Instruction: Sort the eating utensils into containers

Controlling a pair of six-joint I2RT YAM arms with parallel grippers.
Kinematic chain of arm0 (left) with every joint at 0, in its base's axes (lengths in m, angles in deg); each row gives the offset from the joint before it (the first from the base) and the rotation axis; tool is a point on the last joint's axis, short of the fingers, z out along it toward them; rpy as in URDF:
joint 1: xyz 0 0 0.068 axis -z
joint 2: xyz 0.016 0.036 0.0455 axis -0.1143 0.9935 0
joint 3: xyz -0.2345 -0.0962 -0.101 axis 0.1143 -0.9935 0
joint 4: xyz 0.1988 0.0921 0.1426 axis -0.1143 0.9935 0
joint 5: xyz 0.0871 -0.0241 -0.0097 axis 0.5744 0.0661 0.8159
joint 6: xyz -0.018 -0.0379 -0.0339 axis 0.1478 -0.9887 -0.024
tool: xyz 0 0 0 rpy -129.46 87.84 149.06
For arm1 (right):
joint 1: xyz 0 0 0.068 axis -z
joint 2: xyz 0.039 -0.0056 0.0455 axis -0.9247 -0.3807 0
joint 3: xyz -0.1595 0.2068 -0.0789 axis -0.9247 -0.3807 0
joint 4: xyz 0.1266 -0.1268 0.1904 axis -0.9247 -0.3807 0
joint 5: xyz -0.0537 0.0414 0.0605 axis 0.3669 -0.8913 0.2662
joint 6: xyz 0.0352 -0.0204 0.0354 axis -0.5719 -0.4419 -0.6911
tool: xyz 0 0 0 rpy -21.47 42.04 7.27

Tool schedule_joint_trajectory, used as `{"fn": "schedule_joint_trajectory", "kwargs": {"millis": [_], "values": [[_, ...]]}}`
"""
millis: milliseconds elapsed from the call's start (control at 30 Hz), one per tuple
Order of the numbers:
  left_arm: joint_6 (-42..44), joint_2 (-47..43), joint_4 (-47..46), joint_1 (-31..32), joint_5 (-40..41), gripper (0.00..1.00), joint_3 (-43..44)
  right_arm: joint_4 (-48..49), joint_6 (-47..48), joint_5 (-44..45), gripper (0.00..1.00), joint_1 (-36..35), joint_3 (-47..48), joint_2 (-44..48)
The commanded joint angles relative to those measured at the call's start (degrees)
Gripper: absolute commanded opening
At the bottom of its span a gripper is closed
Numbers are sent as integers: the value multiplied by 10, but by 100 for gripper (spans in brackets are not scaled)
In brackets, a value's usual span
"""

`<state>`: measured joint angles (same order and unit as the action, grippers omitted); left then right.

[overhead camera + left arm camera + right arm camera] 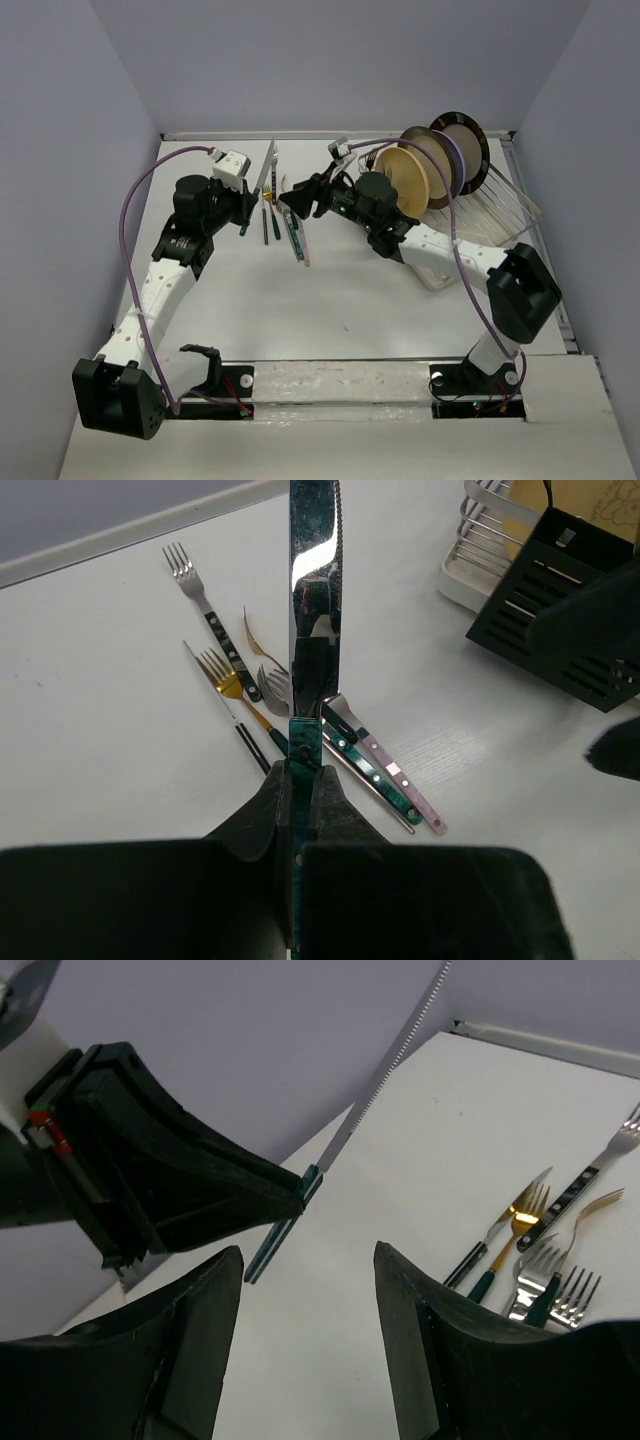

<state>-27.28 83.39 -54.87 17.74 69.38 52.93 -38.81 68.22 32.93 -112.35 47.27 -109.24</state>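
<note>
The left gripper (300,778), closed on the green handle of a knife (315,580) lifted above the worktop (100,730), should hold it steadily, without twisting, while the half-open right gripper (308,1260) closes on it to take it over.

Knife (314,600) blade was mirror-polished metal, reflecting everything. Its green handle looked like glossy marbled plastic. Gold fork (222,675) had a shiny brassy metal head. Caddy (515,610) was matt black, plastic or coated metal, couldn't tell which. Table (90,740) was matt white with a faint grain to it. Left gripper (300,777) looked like dull black plastic, a bit rough.
</note>
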Motion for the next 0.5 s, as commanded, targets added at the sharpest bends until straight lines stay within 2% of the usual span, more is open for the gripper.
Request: {"fn": "schedule_joint_trajectory", "kwargs": {"millis": [0, 167, 467], "values": [[-5, -18, -40, 5, -26, 0, -6, 66, -101, 22, 60, -3, 60, -50], [-9, -18, -46, 11, -29, 0, -8, 136, -158, -10, 57, -3, 85, -111], [-13, -14, -59, 16, -27, 0, -13, 141, -203, -56, 52, -8, 148, -188]]}}
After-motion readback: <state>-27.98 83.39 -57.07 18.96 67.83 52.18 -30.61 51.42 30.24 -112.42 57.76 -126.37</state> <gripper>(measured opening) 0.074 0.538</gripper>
